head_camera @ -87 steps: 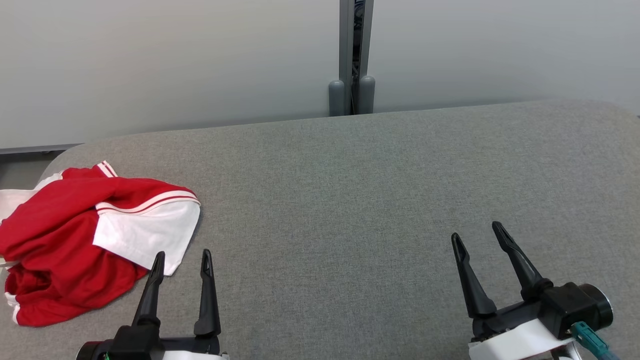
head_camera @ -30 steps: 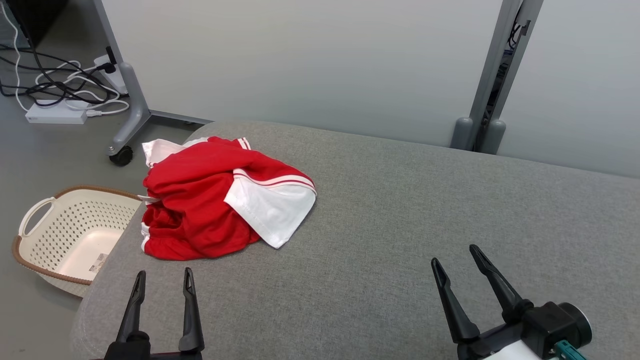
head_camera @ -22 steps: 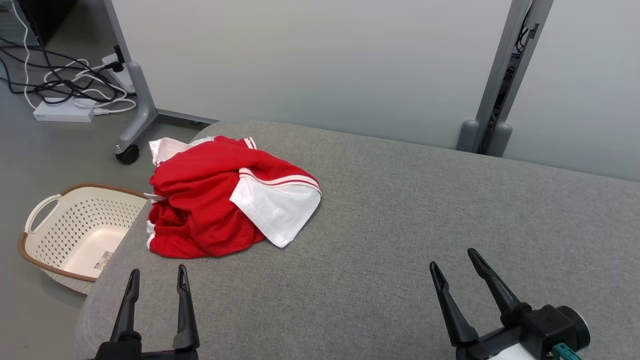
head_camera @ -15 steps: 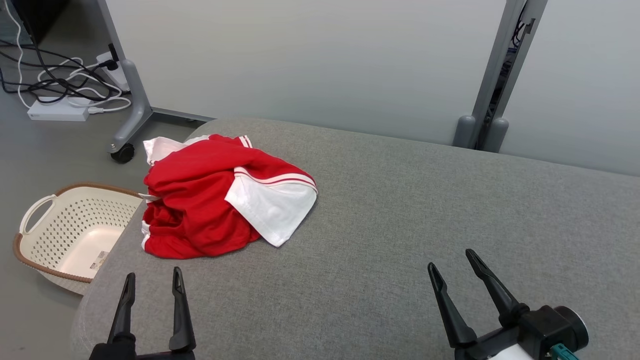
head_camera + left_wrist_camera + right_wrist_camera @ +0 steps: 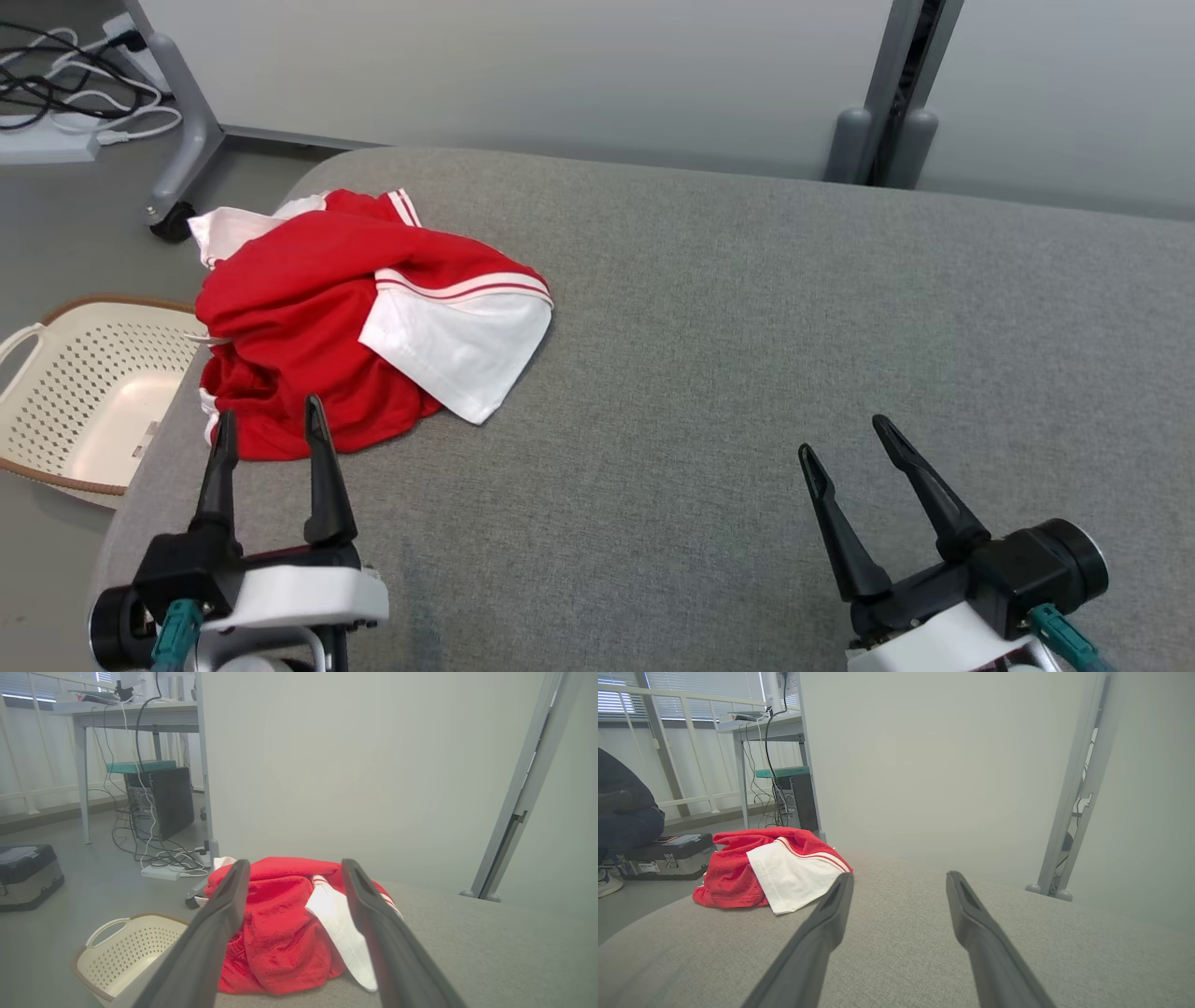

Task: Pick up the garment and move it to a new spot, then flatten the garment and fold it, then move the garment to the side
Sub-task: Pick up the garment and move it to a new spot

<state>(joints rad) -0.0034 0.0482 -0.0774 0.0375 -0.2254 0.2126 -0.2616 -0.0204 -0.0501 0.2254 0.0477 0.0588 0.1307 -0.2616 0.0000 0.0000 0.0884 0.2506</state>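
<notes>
The garment (image 5: pixel 317 327) is a crumpled red and white top with striped trim, lying near the far left corner of the grey padded table (image 5: pixel 747 327). My left gripper (image 5: pixel 269 425) stands open just in front of its near edge, fingertips over the red cloth, holding nothing. In the left wrist view the garment (image 5: pixel 285 924) sits straight ahead between the two fingers of the left gripper (image 5: pixel 292 868). My right gripper (image 5: pixel 845 437) is open and empty over bare table at the lower right. The right wrist view has the garment (image 5: pixel 775 870) off to the left of the right gripper (image 5: pixel 900 879).
A cream perforated basket (image 5: pixel 65 383) stands on the floor by the table's left edge. Cables and a power strip (image 5: pixel 56 103) lie by a wheeled grey stand leg (image 5: pixel 182 140). A seated person (image 5: pixel 623 807) and a toolbox (image 5: pixel 668 856) are far left. A grey panel wall backs the table.
The head camera has tilted down, so the scene sits higher in the picture. My left gripper has reached forward to the garment's near edge. The garment itself has not moved.
</notes>
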